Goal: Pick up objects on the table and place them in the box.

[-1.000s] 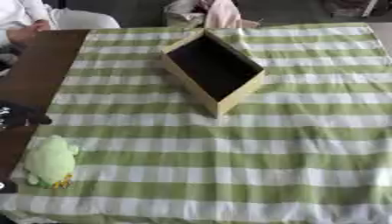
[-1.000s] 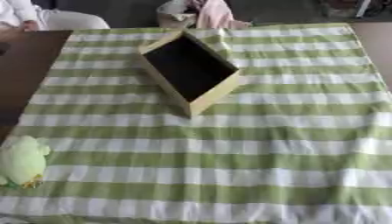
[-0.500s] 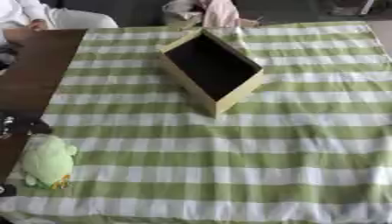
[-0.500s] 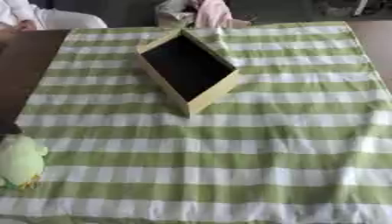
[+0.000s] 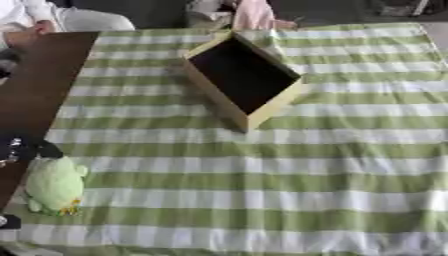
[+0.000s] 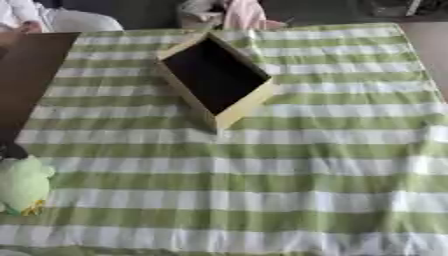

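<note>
A light green plush toy [image 5: 54,184] lies on the green-and-white striped cloth [image 5: 262,170] near the left edge. Just above it, at the picture's left border, shows part of my black left hand [image 5: 19,149]; whether it touches the toy is unclear. A tan box [image 5: 213,95] with a dark, empty-looking inside stands askew at the far middle of the cloth. My right hand shows in neither view.
Bare brown table top [image 5: 44,85] runs along the left of the cloth. A small dark shape [image 5: 7,221] sits at the left border below the toy. Between the box and the near edge lies wide striped cloth.
My left hand has moved down the left edge toward the plush toy. The toy and the box have stayed in place.
</note>
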Tool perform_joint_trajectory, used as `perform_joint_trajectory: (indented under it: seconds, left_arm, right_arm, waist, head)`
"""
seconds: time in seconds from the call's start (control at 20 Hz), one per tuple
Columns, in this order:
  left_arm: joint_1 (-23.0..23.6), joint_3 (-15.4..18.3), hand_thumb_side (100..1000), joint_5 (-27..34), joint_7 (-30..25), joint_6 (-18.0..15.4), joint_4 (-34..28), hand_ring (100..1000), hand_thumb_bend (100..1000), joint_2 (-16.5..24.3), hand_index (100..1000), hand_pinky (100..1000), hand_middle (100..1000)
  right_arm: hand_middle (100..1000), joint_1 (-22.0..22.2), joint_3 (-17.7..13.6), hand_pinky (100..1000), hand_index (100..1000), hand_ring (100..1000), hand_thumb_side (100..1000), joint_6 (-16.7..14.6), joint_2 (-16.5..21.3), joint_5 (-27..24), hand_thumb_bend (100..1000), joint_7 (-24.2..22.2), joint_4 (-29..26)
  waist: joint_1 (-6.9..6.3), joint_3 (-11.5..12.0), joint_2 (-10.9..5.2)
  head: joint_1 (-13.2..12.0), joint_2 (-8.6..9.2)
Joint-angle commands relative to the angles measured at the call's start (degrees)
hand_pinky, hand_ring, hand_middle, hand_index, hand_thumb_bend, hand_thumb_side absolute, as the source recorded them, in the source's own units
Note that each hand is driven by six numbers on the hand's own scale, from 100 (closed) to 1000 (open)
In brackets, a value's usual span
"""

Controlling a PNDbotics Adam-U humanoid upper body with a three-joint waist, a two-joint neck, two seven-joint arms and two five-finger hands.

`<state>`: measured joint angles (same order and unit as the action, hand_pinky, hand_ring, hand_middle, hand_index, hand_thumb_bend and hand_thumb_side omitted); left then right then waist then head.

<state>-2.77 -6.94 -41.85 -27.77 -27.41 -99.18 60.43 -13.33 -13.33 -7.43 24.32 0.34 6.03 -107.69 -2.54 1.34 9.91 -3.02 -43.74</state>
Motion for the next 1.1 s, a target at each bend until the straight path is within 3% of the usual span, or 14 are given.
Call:
perform_joint_trajectory:
  seconds: [0.05, 0.5, 0.75, 0.9, 1.1]
  left_arm:
    - [-0.96, -0.33, 426, 0.29, 0.94, -0.37, 0.2, 858, 541, 0.79, 1000, 754, 876]
    - [-2.76, -1.65, 446, 1.34, 1.09, -0.43, 1.66, 815, 501, -1.1, 1000, 696, 856]
    - [-2.65, -1.91, 459, 0.91, -0.64, -1.05, 1.28, 667, 494, -0.84, 904, 565, 809]
    - [-2.41, -2.0, 466, 0.52, -1.68, -1.07, 1.06, 624, 486, -0.85, 872, 524, 792]
    - [-2.26, -2.11, 468, -0.86, -1.87, -0.81, 1.22, 670, 579, -1.09, 888, 546, 822]
  right_arm:
    - [618, -0.74, -0.01, 671, 830, 681, 1000, 0.13, 0.73, -0.48, 100, -0.08, -0.53]
    - [616, -0.84, 0.14, 670, 829, 680, 1000, 0.24, 0.23, -0.8, 100, -0.51, -0.36]
    - [616, -0.74, 0.0, 669, 829, 679, 1000, 0.45, 0.13, -0.84, 100, -0.42, -0.23]
    - [616, -0.72, -0.11, 669, 829, 680, 1000, 0.42, 0.0, -0.88, 100, -0.28, -0.46]
    - [615, -0.64, -0.24, 669, 829, 679, 1000, 0.42, -0.09, -0.92, 100, -0.09, -0.66]
  waist:
    - [0.12, -0.17, -0.47]
    - [0.2, -0.69, -0.08]
    - [0.14, -0.75, 0.04]
    - [0.07, -0.77, 0.06]
    - [0.12, -0.88, 0.12]
  head:
    - [-0.43, -0.38]
    - [-0.82, -0.38]
    - [-0.88, -0.38]
    - [-1.02, -0.38]
    - [-1.08, -0.38]
